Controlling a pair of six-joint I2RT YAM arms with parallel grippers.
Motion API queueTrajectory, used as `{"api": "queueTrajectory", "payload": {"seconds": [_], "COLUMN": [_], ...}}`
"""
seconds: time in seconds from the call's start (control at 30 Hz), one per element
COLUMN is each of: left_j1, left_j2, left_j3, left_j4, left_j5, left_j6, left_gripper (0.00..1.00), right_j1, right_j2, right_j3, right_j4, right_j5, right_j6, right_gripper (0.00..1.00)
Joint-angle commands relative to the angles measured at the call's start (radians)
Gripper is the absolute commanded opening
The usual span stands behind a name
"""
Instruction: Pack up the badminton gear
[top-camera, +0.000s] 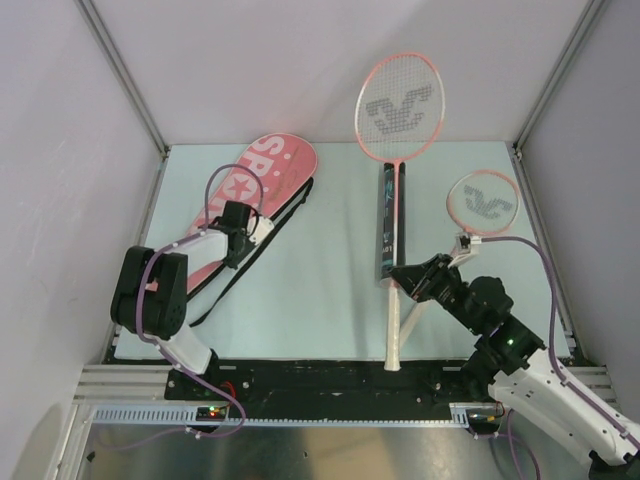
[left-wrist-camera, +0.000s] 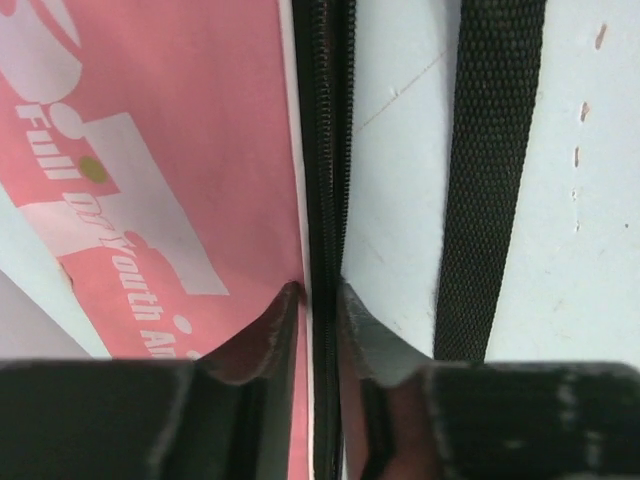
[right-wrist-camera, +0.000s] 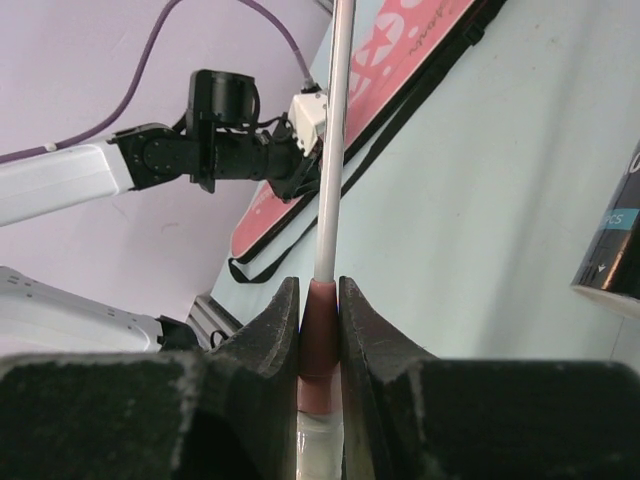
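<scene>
Case (top-camera: 270, 185) lies flat — left gripper (left-wrist-camera: 320, 300) straddles its zipper (left-wrist-camera: 325, 150), grip unclear — right gripper (right-wrist-camera: 320, 300) clamps racket (right-wrist-camera: 332, 150).

The racket case (top-camera: 275, 170) is showing pink with white lettering, black zip (left-wrist-camera: 322, 150) and strap (left-wrist-camera: 490, 180). The far racket (top-camera: 398, 95) and right racket (top-camera: 483, 200) are showing pink frames; the tube (top-camera: 387, 220) is looking black, possibly blue-printed.

Got racket case (top-camera: 262, 190) lying at 10 o'clock, left gripper (top-camera: 243, 238) down on its 4 o'clock edge. Seeing first racket (top-camera: 397, 105) mid-table, head at 12 by the back wall (top-camera: 300, 60), handle toward 6, black tube (top-camera: 386, 225) just beside the shaft. Second racket (top-camera: 483, 200) at 3 o'clock; right gripper (top-camera: 430, 283) holds the first.
</scene>
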Motion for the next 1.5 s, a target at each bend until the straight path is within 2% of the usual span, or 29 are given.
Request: {"api": "queueTrajectory", "payload": {"seconds": [0.0,0.07,0.13,0.43,0.67,0.77,1.03,1.47], "left_j1": [0.016,0.008,0.003,0.000,0.001,-0.021,-0.121,-0.128], "left_j2": [0.001,-0.023,-0.061,-0.264,-0.241,-0.194,-0.115,-0.066], "left_j3": [0.019,0.017,0.025,0.073,0.089,0.083,0.089,0.108], "left_j4": [-0.024,-0.025,-0.027,-0.045,-0.051,-0.048,-0.047,-0.047], "left_j5": [0.015,0.007,0.012,0.211,0.479,0.540,0.489,0.490], "left_j6": [0.017,0.004,-0.023,-0.339,-0.656,-0.677,-0.662,-0.672], "left_gripper": [0.14,0.04,0.01,0.00,0.00,0.00,0.01,0.02], "right_j1": [-0.020,-0.032,-0.038,-0.039,-0.019,0.002,0.036,0.136], "right_j2": [-0.073,-0.087,-0.086,-0.063,-0.071,-0.080,-0.094,-0.060], "right_j3": [0.011,0.012,0.013,-0.003,-0.059,-0.062,-0.063,-0.093], "right_j4": [0.013,-0.008,-0.026,-0.081,-0.106,-0.125,-0.142,-0.173], "right_j5": [0.030,0.032,0.026,-0.046,-0.146,-0.133,-0.097,-0.052], "right_j6": [-0.020,-0.024,-0.021,0.009,0.077,0.079,0.080,0.137], "right_gripper": [0.00,0.00,0.00,0.00,0.00,0.00,0.00,0.00]}}
